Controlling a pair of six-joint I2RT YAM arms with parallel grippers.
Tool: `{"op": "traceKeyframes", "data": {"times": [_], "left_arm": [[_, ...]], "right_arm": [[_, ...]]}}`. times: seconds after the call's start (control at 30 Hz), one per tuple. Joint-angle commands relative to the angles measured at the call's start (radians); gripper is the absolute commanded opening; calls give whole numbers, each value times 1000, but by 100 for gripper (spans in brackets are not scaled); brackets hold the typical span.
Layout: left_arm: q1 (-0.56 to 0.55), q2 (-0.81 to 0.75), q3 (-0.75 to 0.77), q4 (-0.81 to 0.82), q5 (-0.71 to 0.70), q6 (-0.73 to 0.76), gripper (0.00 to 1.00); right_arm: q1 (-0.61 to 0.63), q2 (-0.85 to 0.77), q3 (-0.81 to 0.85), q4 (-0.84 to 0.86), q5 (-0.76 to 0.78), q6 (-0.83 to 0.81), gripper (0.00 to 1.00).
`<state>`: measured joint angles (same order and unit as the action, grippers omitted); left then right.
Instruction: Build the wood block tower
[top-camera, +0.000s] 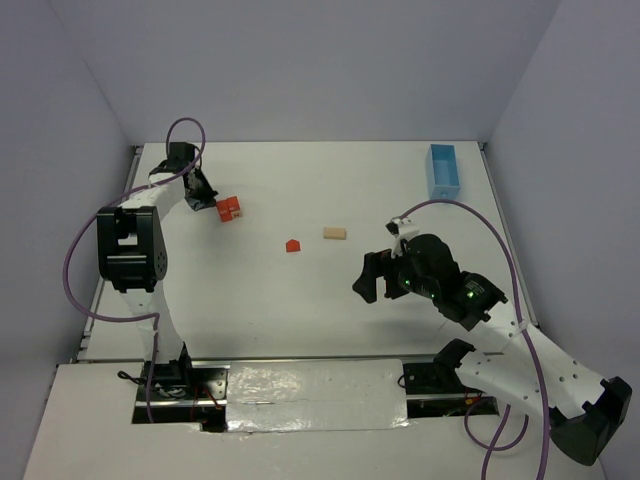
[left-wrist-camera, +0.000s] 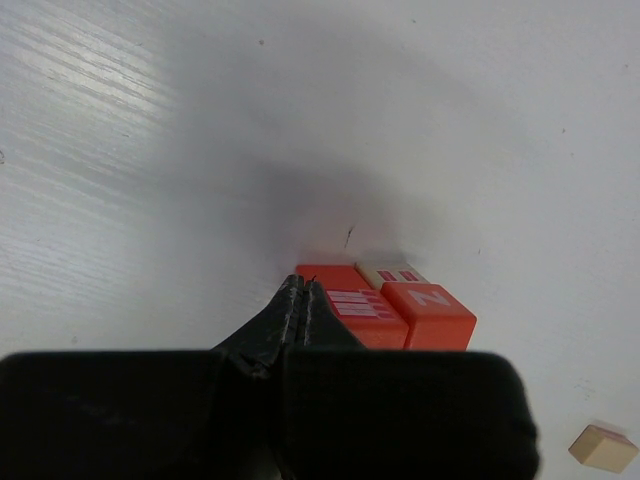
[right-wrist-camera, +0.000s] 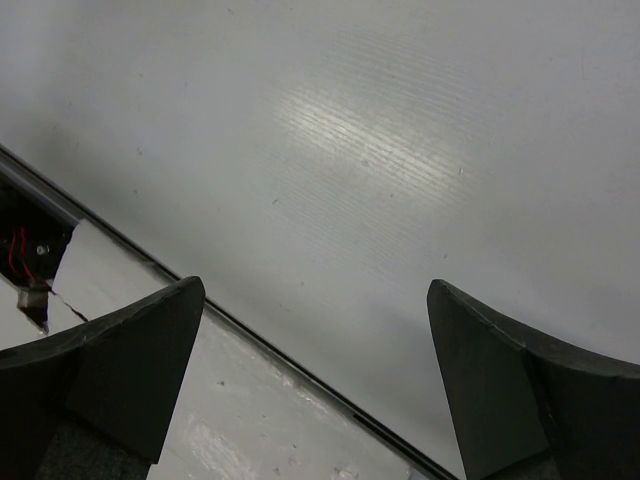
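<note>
A cluster of red-orange blocks (top-camera: 229, 208) sits at the far left of the table. In the left wrist view it shows as red-orange cubes (left-wrist-camera: 400, 310) with a pale tan block (left-wrist-camera: 392, 272) behind them. My left gripper (left-wrist-camera: 302, 290) is shut and empty, its tips touching the left side of the cluster; it is beside the cluster in the top view (top-camera: 203, 196). A small red-orange block (top-camera: 292, 245) and a pale tan bar (top-camera: 334, 233) lie apart mid-table; another tan block shows at the lower right of the left wrist view (left-wrist-camera: 603, 447). My right gripper (top-camera: 380, 275) is open and empty, held above the table.
A light-blue tray (top-camera: 443, 170) stands at the far right corner. The right wrist view shows bare table and the table's near edge strip (right-wrist-camera: 250, 340). Purple cables loop off both arms.
</note>
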<state>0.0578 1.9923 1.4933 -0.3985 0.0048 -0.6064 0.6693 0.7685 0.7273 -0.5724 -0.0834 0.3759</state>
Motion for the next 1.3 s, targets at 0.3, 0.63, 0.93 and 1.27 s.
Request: {"op": "traceKeyframes", "data": {"times": [0.3,0.63,0.93,1.27], "left_arm": [[-4,-170,-62,-16,-157,-59,0],[-238,-385,-93,-34,-224,80,8],[-601,-291,13,-77,-181,90,78],[-782,135,378,-178,-404,-187,100]], "right_arm": [[16,5,11,36,16,-11,100],[18,-26,18,20,112,17,100],[16,-103,14,-18,335,128,100],[7,-271,11,-93,355,163,100]]}}
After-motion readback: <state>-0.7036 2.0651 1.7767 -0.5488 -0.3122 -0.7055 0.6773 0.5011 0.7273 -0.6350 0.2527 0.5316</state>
